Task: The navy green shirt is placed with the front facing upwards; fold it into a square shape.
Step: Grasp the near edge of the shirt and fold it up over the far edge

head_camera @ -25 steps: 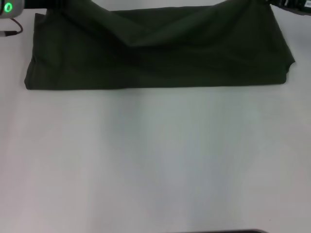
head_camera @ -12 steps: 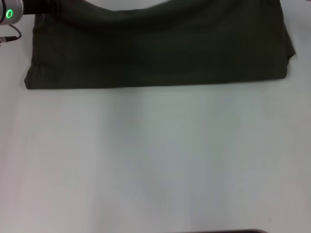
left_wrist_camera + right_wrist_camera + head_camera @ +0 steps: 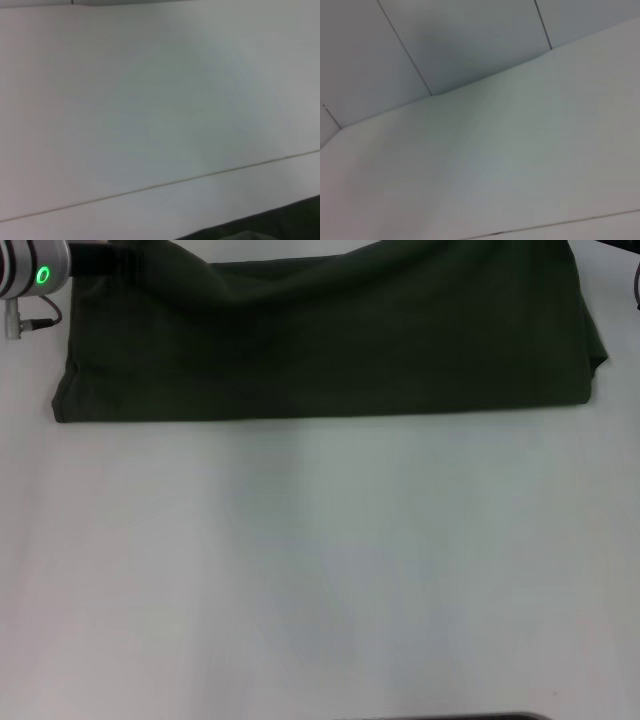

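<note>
Nearest, bare white bench (image 3: 320, 570) fills the foreground of my head view. Farther back, the navy green shirt (image 3: 330, 340) lies as a wide folded band across the far bench, its near fold edge straight. My left arm (image 3: 35, 265) sits at the shirt's far left corner; both grippers are clenched.

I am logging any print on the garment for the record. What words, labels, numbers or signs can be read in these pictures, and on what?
None can be read. The shirt shows only plain dark cloth, folded into a band on the white table; no lettering or tag shows. The left arm's wrist carries a green light, not text. Both wrist views show only bare white surfaces.
</note>
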Controlling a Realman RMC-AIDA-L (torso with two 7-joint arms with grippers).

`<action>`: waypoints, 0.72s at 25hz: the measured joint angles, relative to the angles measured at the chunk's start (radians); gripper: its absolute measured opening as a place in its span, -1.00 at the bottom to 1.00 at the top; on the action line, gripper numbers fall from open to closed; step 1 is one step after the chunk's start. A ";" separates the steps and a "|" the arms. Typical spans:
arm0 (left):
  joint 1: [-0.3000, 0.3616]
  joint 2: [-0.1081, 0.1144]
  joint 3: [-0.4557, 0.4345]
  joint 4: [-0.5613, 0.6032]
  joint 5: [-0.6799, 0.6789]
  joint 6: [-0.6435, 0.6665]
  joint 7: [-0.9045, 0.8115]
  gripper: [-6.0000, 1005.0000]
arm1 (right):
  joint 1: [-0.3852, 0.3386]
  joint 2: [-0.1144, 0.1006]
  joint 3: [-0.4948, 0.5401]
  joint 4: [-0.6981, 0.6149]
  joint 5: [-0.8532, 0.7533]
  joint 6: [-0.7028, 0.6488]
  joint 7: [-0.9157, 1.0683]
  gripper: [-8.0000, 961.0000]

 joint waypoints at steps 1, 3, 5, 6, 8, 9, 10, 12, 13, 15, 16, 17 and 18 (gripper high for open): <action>-0.001 0.000 0.002 -0.002 0.000 -0.004 -0.001 -0.60 | 0.003 0.001 -0.002 0.004 0.000 0.010 -0.004 -0.89; -0.004 0.000 0.005 -0.008 0.000 -0.007 -0.004 -0.59 | 0.012 0.001 -0.003 0.014 0.000 0.023 -0.009 -0.88; -0.008 -0.001 0.004 -0.017 0.000 -0.009 -0.006 -0.58 | 0.021 0.000 -0.010 0.023 -0.001 0.034 -0.010 -0.86; -0.011 0.000 0.001 -0.022 -0.002 -0.008 -0.010 -0.58 | 0.023 0.000 -0.017 0.025 -0.002 0.038 -0.010 -0.86; -0.015 0.000 -0.003 -0.027 -0.002 -0.004 -0.032 -0.57 | 0.024 -0.004 -0.043 0.027 -0.006 0.039 -0.010 -0.84; -0.014 0.001 -0.003 -0.027 -0.002 -0.002 -0.047 -0.56 | 0.024 -0.007 -0.057 0.027 -0.007 0.041 -0.009 -0.83; -0.012 0.001 -0.003 -0.026 -0.001 -0.002 -0.060 -0.56 | 0.024 -0.010 -0.072 0.028 -0.009 0.048 -0.006 -0.82; -0.007 0.002 -0.004 -0.021 0.000 -0.005 -0.071 -0.55 | 0.023 -0.015 -0.091 0.029 -0.010 0.068 0.002 -0.81; -0.006 0.002 -0.005 -0.020 0.000 -0.008 -0.073 -0.55 | 0.022 -0.016 -0.094 0.030 -0.009 0.081 0.004 -0.80; -0.005 0.002 -0.006 -0.020 0.000 -0.021 -0.079 -0.54 | 0.020 -0.017 -0.094 0.028 -0.008 0.112 0.005 -0.78; -0.005 0.002 -0.006 -0.019 0.000 -0.026 -0.082 -0.54 | 0.020 -0.019 -0.094 0.027 -0.008 0.126 0.005 -0.77; -0.005 0.003 -0.007 -0.019 0.000 -0.029 -0.083 -0.53 | 0.020 -0.026 -0.093 0.026 -0.008 0.148 0.005 -0.76; -0.005 0.003 -0.008 -0.018 0.000 -0.030 -0.084 -0.53 | 0.020 -0.026 -0.093 0.026 -0.008 0.148 0.005 -0.76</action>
